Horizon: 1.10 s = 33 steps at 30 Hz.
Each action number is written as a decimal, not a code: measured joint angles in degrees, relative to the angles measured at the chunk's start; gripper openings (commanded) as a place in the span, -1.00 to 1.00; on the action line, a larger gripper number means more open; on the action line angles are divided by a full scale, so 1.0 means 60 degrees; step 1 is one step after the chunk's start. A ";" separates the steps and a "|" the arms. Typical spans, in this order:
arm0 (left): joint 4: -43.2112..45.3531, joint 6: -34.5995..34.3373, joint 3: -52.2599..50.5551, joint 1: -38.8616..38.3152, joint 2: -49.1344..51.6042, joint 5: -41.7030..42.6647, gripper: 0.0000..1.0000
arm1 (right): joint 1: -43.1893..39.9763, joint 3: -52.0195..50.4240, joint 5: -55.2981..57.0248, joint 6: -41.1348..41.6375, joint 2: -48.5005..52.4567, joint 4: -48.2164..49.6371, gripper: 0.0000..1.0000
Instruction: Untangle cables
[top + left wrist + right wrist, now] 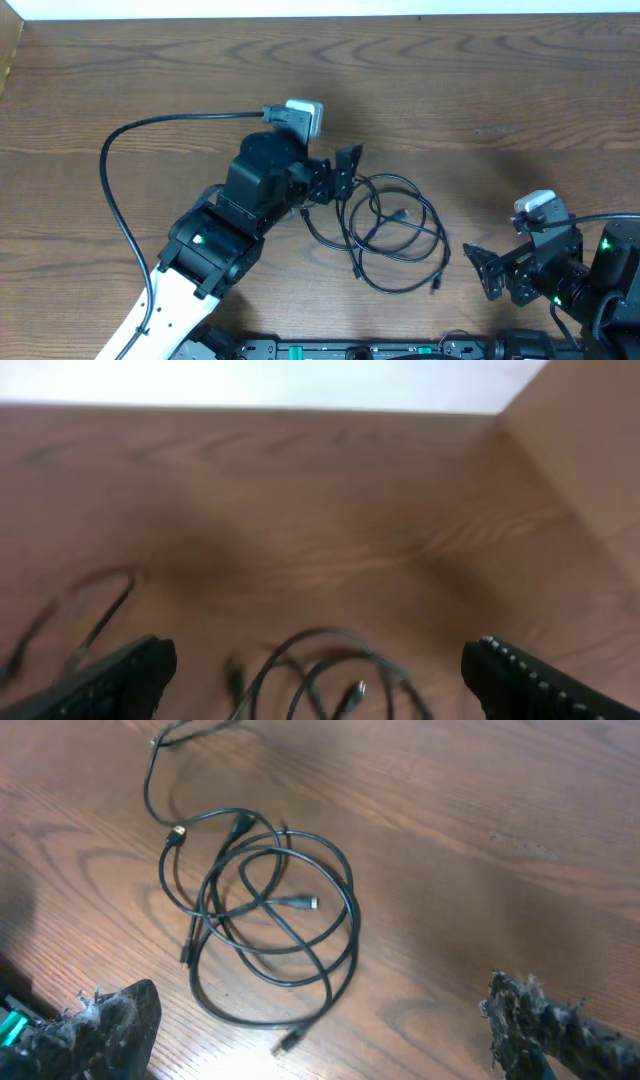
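Wooden table (pixel 520 90) bears tangled cables (pixel 400 214), partly hidden under the wide left claw (pixel 335 178); right claw (pixel 479 272) wide.

Nothing legible in your views

You can read no text, label, brand or number in any of the three views. The table (pixel 520 90) shows only wood grain and the cables (pixel 300 903) are plain black. The left arm (pixel 215 240) and right arm (pixel 590 270) carry no lettering you can make out, and your left wrist view is too blurred to tell.
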 measured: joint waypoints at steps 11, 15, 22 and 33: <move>-0.4353 -0.0725 0.0040 0.0004 -0.0568 -0.0528 0.92 | 0.0000 -0.0007 -0.1239 0.0004 0.0000 -0.0044 0.99; -0.5890 -0.1526 0.0040 0.0149 -0.0903 -0.1075 0.92 | 0.0000 -0.0007 -0.1457 0.0160 0.0120 -0.0149 0.99; -0.7162 -0.2656 0.0040 0.0321 -0.1362 -0.2492 0.92 | 0.0058 -0.0011 -0.1523 0.0382 0.1745 -0.0685 0.89; -0.7213 -0.2943 0.0040 0.0321 -0.1446 -0.3246 0.93 | 0.2273 -0.0018 -0.1086 0.0525 0.4914 -0.0160 0.98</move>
